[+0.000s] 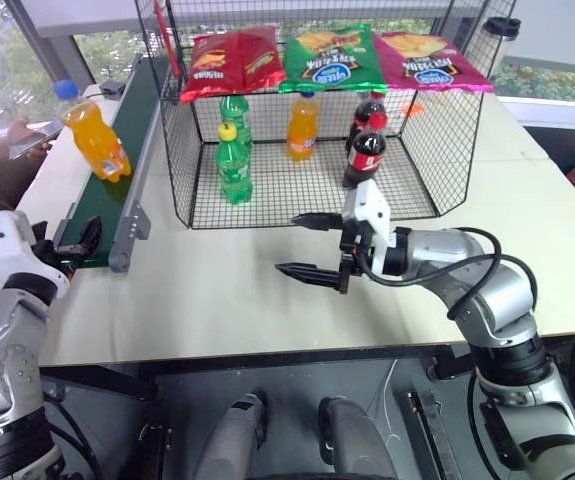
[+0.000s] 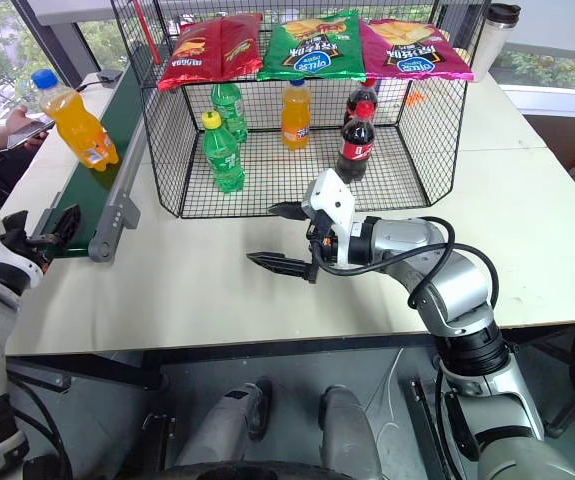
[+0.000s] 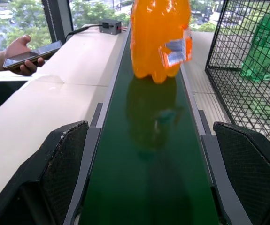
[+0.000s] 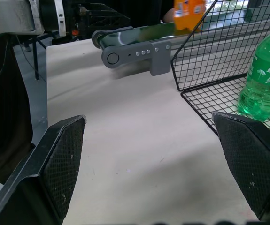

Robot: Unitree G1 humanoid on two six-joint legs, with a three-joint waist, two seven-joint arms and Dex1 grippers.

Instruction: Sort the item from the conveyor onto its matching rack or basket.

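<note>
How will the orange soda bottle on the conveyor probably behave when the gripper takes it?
The orange soda bottle stands upright on the conveyor, but could tip if bumped. It looks full, so likely heavy for its size and fairly firm. Its smooth round plastic may slip or roll; a grip near the label seems safest.

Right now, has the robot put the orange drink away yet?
Not yet. The clear plastic bottle of orange soda with a blue cap stands on the dark green conveyor belt, ungrasped. The left gripper waits open at the belt's end; the right gripper is open over the table. Left: grab the bottle and place it in the black wire-mesh cage, beside another orange bottle.
</note>
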